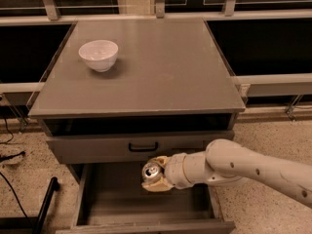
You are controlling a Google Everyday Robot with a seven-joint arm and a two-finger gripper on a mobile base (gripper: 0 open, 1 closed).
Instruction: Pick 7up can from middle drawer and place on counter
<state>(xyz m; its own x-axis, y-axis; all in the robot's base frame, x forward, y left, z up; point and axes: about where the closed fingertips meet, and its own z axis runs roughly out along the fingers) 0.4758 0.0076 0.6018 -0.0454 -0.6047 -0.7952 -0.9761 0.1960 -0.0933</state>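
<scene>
Where the pale arm point(243, 165) enters from the right and ends over the open drawer, the pincer point(153, 176) is closed around the 7up can point(150, 170). Its tan fingers point(157, 184) wrap the can's lower side, and the shiny pull-tab top faces up and toward the camera. The can appears to be held clear of the floor of the middle drawer point(117, 201), near the drawer's back and just below the drawer front point(97, 150) with the black handle point(143, 146). Above lies the counter surface point(165, 72), which bears a white bowl point(98, 55) at its far left.

Judgement on handling: a drink can is light if empty and noticeably heavier if full; which applies here cannot be told. Its thin metal wall is smooth, somewhat slippery, and dents under a hard squeeze. The round body may roll or twist in a two-finger hold. The best hold is across the side wall at mid-height, with moderate force, keeping the can upright. Raising it to the surface calls for clearing the drawer front and the surface's front edge.
</scene>
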